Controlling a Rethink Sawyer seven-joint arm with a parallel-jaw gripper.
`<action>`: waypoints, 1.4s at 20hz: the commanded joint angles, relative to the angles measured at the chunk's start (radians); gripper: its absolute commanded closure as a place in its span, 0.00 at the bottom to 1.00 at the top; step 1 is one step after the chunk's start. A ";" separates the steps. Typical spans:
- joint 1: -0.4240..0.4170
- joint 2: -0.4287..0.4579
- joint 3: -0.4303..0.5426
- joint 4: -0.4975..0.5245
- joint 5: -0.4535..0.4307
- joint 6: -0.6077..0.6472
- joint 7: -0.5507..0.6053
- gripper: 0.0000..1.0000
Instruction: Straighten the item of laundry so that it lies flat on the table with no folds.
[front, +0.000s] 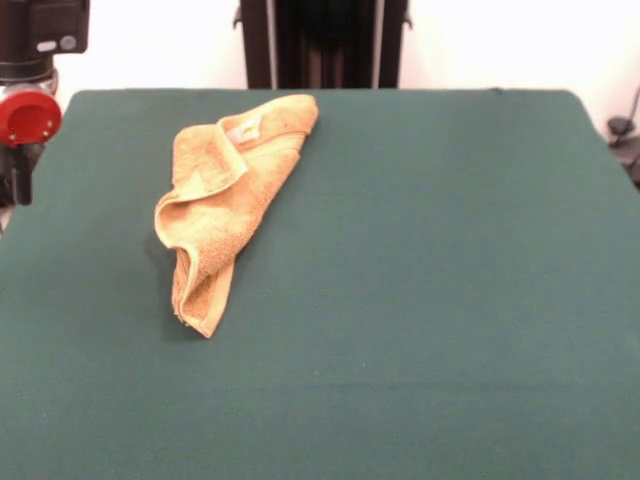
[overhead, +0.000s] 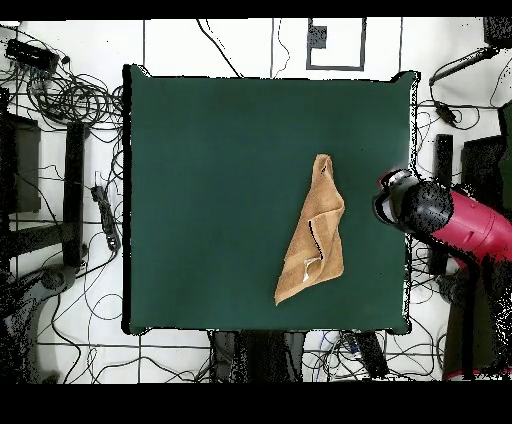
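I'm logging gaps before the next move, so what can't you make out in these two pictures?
- The hand: neither view shows it clearly. In the front view the arm is cut off by the left edge.
- The towel: its underlayers are hidden by its own folds in both views.
- The label: too small to read.

At the upper left of the front view, part of the robot arm (front: 28, 60) shows: a black housing at the very top with a small grey round button and a pale marking on its face. Beneath it sits a silvery collar, then a glossy red rounded cap with a darker disc at its centre. The black gripper hangs below the red cap.

At the right edge of the overhead view, the arm (overhead: 445, 218) appears as a thick tube, red along its length, ending in a bulbous black rounded joint and the gripper.
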 joint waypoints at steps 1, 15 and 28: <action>0.036 0.040 0.125 0.187 0.052 -0.030 0.071 0.00; 0.080 0.064 0.015 0.468 0.248 -0.198 0.287 0.00; 0.043 0.114 -0.058 0.454 0.278 -0.180 0.215 0.00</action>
